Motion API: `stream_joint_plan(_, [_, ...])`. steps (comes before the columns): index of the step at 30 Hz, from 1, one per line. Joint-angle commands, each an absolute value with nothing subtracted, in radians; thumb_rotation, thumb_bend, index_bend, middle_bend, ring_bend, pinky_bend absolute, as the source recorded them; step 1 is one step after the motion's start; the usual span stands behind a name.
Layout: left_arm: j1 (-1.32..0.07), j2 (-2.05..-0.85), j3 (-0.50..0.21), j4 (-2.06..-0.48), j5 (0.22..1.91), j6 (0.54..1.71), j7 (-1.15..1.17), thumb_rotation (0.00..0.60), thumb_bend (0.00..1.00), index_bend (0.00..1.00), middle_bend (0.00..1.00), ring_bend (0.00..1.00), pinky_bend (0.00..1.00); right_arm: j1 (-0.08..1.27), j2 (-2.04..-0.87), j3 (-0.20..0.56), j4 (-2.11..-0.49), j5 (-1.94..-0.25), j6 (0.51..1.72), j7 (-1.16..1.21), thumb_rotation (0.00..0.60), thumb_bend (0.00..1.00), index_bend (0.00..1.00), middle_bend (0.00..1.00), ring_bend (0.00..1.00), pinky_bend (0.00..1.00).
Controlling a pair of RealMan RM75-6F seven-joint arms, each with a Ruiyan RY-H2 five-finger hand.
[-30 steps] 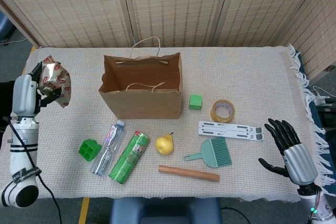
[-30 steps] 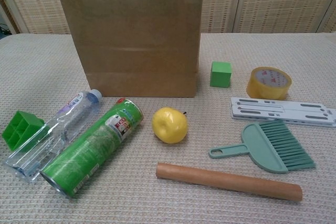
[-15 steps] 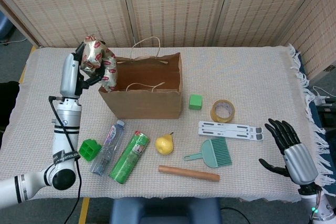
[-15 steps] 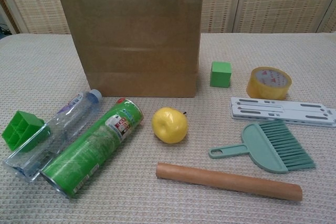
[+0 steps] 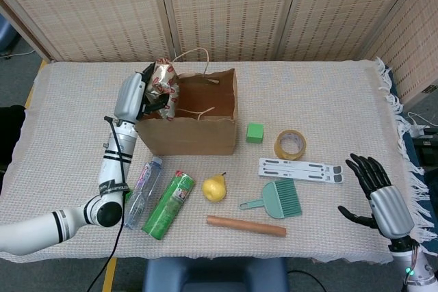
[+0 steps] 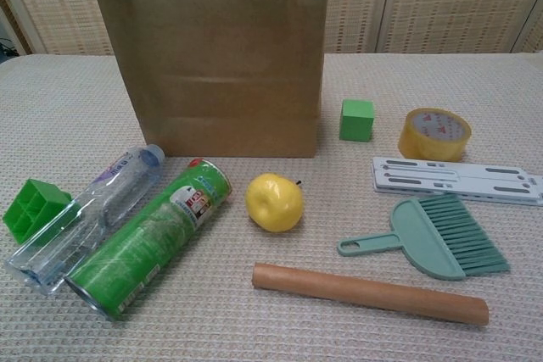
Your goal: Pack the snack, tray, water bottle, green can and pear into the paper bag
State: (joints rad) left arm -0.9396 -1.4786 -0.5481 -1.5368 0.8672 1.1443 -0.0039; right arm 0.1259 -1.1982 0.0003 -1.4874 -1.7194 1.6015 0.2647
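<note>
Now the left hand (image 5: 145, 97) has swung from the far left edge of the table over to the top of the paper bag (image 5: 195, 128). It grips the crinkly, shiny snack (image 5: 164, 89) over the bag's open mouth.

Below that hand, on the table, lie the clear water bottle (image 6: 85, 216), the green can (image 6: 151, 236) and the little green tray (image 6: 34, 208). The can has a small label, too tiny to read. The round yellow pear (image 6: 274, 202) sits just past the can.

Far off on the other side, the right hand (image 5: 378, 193) is held up with its fingers spread and nothing in it.

A bumpy woven cloth covers the table (image 5: 328, 100). Behind it stand woven screens (image 5: 226, 8).
</note>
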Motion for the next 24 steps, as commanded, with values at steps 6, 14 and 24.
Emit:
stream_joint_plan(6, [-0.963, -1.453, -0.503, -1.568, 0.781, 1.014, 0.068, 0.6, 0.42, 0.21, 0.13, 0.11, 0.31, 0.128, -1.19, 0.001, -1.506, -1.712, 1.591, 0.254, 0.6, 0.06, 0.0, 0.0, 0.0, 0.0])
stream_joint_plan(14, [-0.964, -1.443, -0.506, -1.594, 0.801, 1.029, 0.068, 0.6, 0.39, 0.04, 0.0, 0.0, 0.2, 0.128, -1.188, -0.001, -1.505, -1.711, 1.586, 0.253, 0.6, 0.06, 0.0, 0.0, 0.0, 0.0])
stream_joint_plan(24, [-0.861, -1.34, -0.524, -1.757, 0.846, 1.119, 0.004, 0.6, 0.41, 0.09, 0.03, 0.06, 0.24, 0.126, -1.186, -0.003, -1.502, -1.716, 1.593, 0.253, 0.6, 0.06, 0.0, 0.0, 0.0, 0.0])
